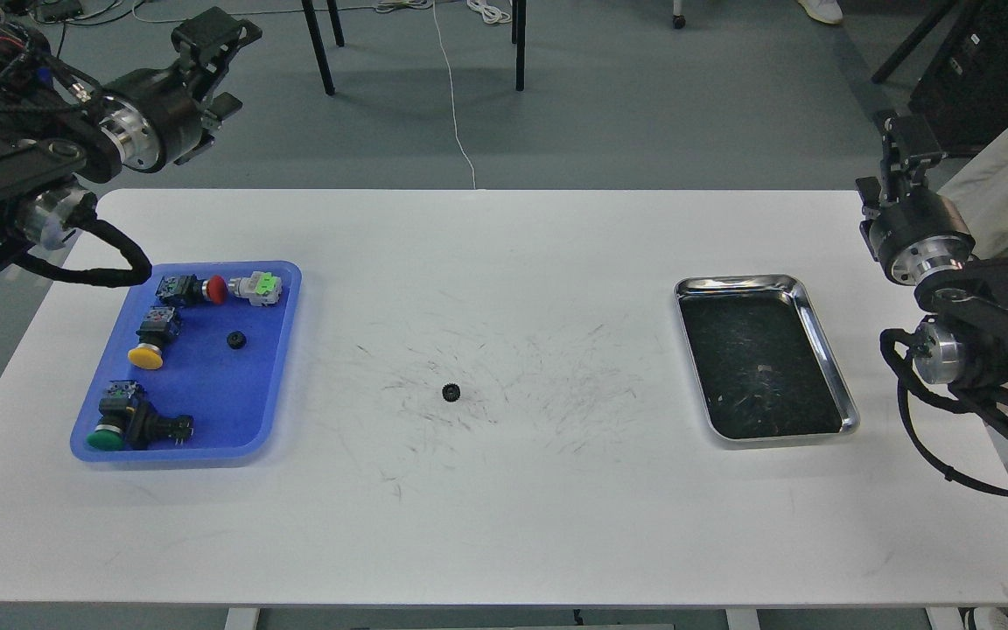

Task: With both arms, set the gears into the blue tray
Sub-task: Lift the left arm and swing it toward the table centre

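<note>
one gear [236, 340] inside blue tray [281, 367]; second gear [450, 393] on bare table [504, 525], well apart. left gripper [215, 31] and right gripper [899, 140] raised, left open, right finger state indeterminable. risk: tiny gear skidding from off-centre pinch.

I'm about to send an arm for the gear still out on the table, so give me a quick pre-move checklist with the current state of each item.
1. Loose gear lies alone on the bare table, nothing beside it: ok.
2. Other gear already inside the blue tray: ok.
3. Free floor space in the blue tray between the switches for a second gear: ok.
4. Left gripper raised beyond the table's far left corner, nothing seen in it; open: ok.
5. Right gripper off the table's right edge, seen small and dark: cannot tell.
6. Path across the table from the loose gear to the blue tray free of objects: ok.
</note>
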Robot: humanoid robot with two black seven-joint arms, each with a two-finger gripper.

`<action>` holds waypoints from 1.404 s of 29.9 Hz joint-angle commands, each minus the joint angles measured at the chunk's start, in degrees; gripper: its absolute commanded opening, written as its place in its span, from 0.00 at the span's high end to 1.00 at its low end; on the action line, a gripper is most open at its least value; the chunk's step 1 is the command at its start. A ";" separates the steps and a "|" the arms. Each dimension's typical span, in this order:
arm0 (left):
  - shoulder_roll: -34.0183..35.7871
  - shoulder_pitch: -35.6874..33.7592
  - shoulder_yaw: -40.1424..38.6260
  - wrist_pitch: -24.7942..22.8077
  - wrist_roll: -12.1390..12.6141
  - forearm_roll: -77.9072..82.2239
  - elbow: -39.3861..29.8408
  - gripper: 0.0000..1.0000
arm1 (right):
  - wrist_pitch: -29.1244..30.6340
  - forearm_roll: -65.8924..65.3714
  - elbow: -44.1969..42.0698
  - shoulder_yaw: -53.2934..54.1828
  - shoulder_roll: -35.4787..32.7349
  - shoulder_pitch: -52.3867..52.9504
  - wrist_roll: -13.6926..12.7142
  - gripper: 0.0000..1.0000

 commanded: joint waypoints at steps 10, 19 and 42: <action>-1.61 3.44 -2.99 -5.89 -1.60 1.10 9.75 0.03 | 0.01 0.00 -0.09 -0.27 0.75 -0.77 -0.01 0.05; -5.47 6.26 -7.57 -7.49 -7.36 1.98 15.58 0.02 | 0.01 -0.09 -0.53 -0.27 1.62 -0.86 -0.01 0.06; -5.13 0.73 6.04 11.05 -7.36 16.48 -4.63 0.02 | -0.26 -0.17 -0.45 -0.27 1.89 -1.30 -0.01 0.06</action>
